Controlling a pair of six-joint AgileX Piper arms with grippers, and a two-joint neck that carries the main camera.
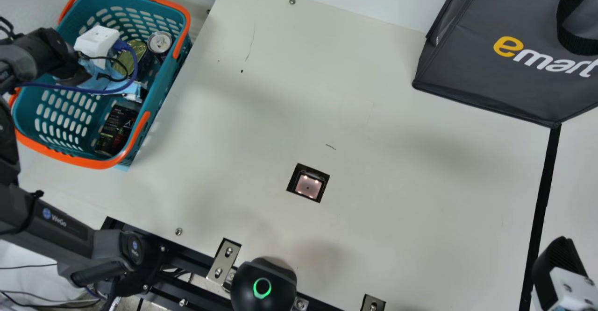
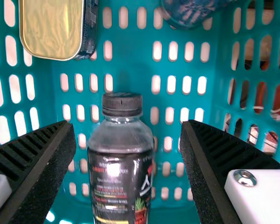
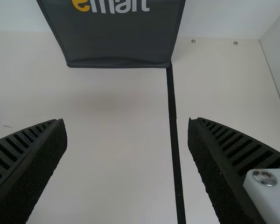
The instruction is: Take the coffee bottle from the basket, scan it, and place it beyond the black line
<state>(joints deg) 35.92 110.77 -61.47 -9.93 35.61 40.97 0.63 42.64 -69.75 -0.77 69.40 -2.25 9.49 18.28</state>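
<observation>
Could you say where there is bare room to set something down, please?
Bare table lies between the basket and the scanner, and from the scanner to the black line and dark bag. The basket is crowded: bottle, tin, can and the left claw above.

dark grey left arm (image 1: 32,222), round blue badges (image 1: 46,213), blue cable (image 1: 70,88), black ribbed fingers (image 2: 35,163), white casing (image 2: 266,198), silver screws (image 2: 245,177)

Your black jointed left arm (image 1: 51,222) folds back at the main view's left edge, its black-fingered left gripper (image 1: 93,78) angled downward, ribbed fingers (image 2: 37,163) spread wide. At the lower right, your white-mounted right gripper (image 1: 558,266) holds its black ribbed fingers (image 3: 228,158) well apart.
</observation>
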